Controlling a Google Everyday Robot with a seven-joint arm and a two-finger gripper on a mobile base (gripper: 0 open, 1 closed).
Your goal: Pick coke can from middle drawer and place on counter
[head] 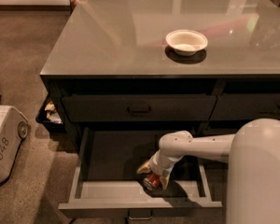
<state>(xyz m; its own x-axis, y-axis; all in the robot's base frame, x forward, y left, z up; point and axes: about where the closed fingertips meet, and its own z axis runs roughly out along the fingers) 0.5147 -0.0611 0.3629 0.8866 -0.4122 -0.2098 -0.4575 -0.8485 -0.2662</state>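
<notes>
The middle drawer [84, 190] is pulled out at the bottom of the camera view, with grey inner walls and floor. The coke can [151, 181], small and red with a silver end, lies on its side on the drawer floor near the front wall. My gripper [153, 175] reaches down into the drawer from the right on a white arm. Its yellowish fingers [143, 168] are spread open and straddle the can. The glossy grey counter [112, 36] tops the dark cabinet above the drawer.
A white bowl [186, 41] stands on the counter, right of the middle. The shut dark-fronted top drawer [138, 108] with a black handle is just above my arm. A white machine [4, 141] stands on the carpet at the left. A bin of trash [50, 113] sits by the cabinet's left side.
</notes>
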